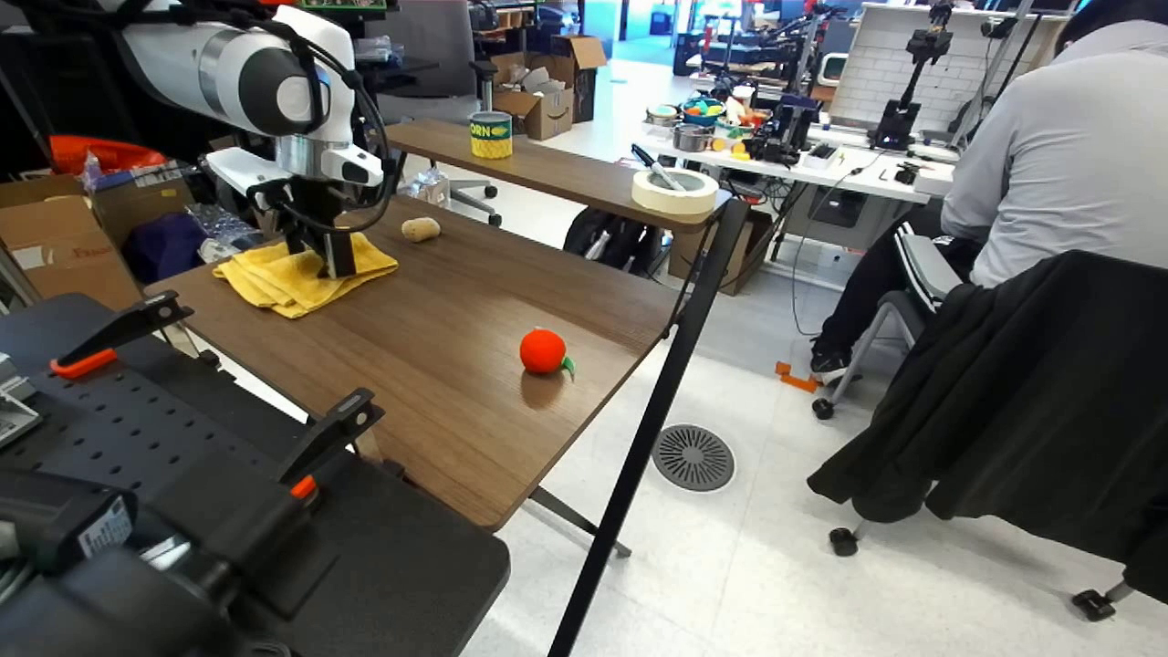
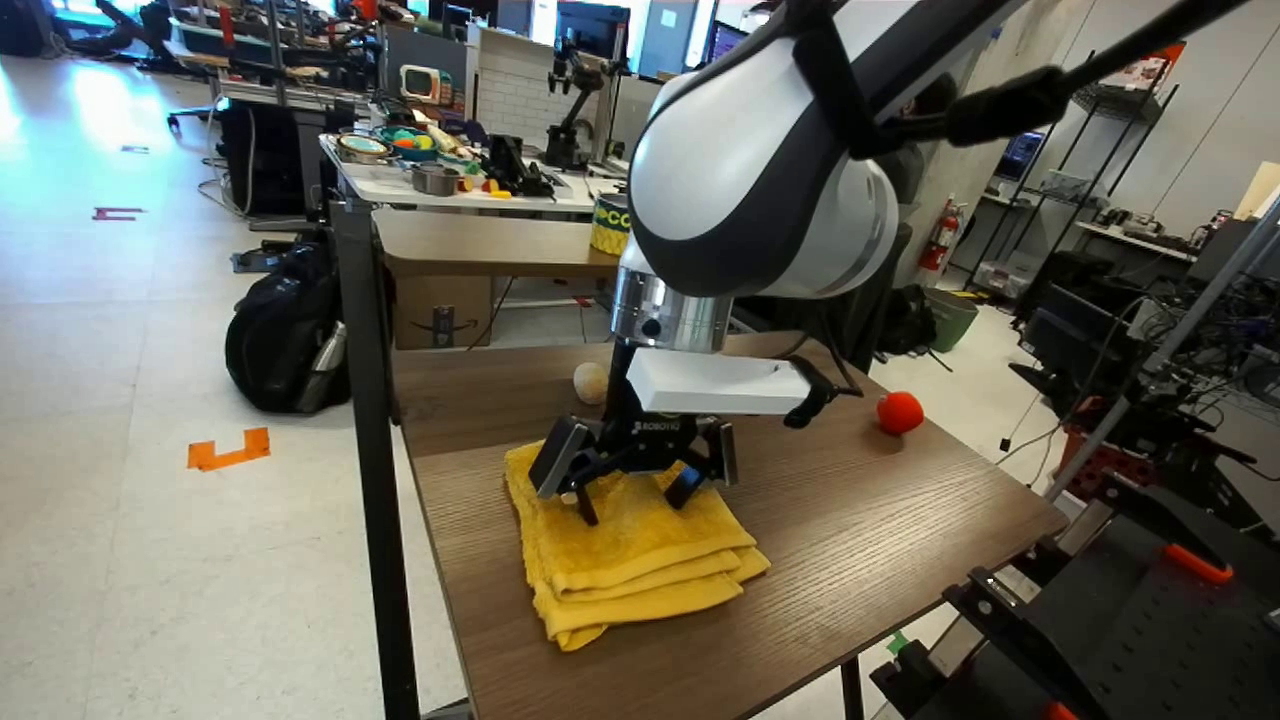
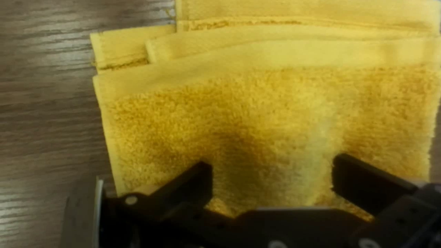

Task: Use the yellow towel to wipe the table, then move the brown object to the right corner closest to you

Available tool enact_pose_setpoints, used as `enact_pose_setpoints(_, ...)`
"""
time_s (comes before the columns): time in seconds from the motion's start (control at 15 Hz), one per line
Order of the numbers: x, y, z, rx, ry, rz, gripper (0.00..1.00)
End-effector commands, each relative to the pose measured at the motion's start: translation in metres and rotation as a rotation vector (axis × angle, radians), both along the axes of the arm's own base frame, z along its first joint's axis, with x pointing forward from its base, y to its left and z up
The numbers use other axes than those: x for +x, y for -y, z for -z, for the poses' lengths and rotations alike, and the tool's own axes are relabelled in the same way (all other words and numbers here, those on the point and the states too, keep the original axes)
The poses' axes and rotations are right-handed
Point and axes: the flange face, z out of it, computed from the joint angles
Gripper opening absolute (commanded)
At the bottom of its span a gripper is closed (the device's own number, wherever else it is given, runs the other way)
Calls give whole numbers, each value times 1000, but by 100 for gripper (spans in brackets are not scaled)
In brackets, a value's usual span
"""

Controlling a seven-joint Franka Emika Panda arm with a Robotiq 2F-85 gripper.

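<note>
The folded yellow towel [image 1: 292,278] lies flat on the brown wooden table [image 1: 447,392]. It also shows in an exterior view [image 2: 650,550] and fills most of the wrist view [image 3: 262,96]. My gripper [image 3: 272,172] points down over the towel with its fingers wide apart. The fingertips are at or just above the cloth; I cannot tell whether they press on it. Nothing is pinched between them. The gripper shows in both exterior views [image 1: 319,265] [image 2: 636,500]. The brown object, a small oval lump [image 1: 421,229], lies on the table beside the towel, partly behind the gripper [image 2: 591,383].
A red ball with a green leaf [image 1: 543,352] sits on the table, away from the towel [image 2: 900,412]. A raised shelf [image 1: 566,175] along one table edge holds a corn can [image 1: 491,135] and a tape roll [image 1: 674,193] with a marker. Black clamps [image 1: 342,429] stand near another edge.
</note>
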Motion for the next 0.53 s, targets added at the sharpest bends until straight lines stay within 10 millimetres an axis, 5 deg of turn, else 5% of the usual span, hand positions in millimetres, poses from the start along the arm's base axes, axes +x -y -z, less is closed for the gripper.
enact_pose_setpoints(0.0, 1, 3, 18, -65, 16, 37, 100)
enact_pose_setpoints(0.2, -1, 52, 57, -146, -6, 172, 100)
enact_pose_setpoints(0.47, 14, 109, 50, -97, 21, 385, 100)
